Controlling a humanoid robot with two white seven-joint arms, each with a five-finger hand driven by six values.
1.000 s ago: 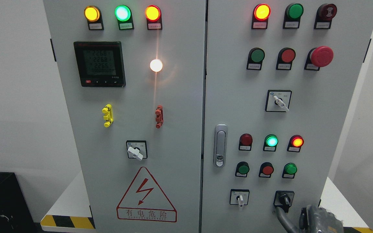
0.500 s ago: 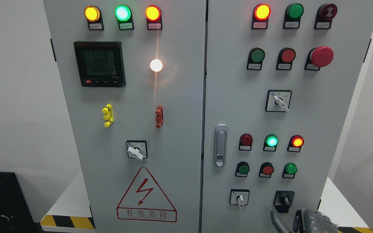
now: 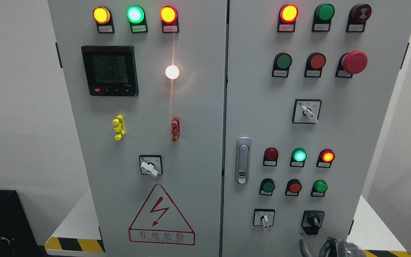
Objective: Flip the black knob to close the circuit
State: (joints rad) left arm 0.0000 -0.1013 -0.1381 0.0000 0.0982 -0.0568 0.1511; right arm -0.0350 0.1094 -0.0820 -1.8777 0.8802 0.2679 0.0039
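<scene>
Just above the right robot hand (image 3: pixel 335 247), grey, frame-cut, finger state unclear, sits the round black knob (image 3: pixel 313 220), untouched.

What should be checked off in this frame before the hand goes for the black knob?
1. Black knob in view, unobstructed: ok.
2. Right hand near the knob: ok, just below it at the bottom edge, not touching.
3. Hand's finger pose: cannot tell, mostly cut off by the frame.
4. Knob's present switch position: cannot tell, handle too dark to read.
5. White selector switch to the knob's left clear of the hand: ok.
6. Left hand out of the way: ok, not in view.
</scene>
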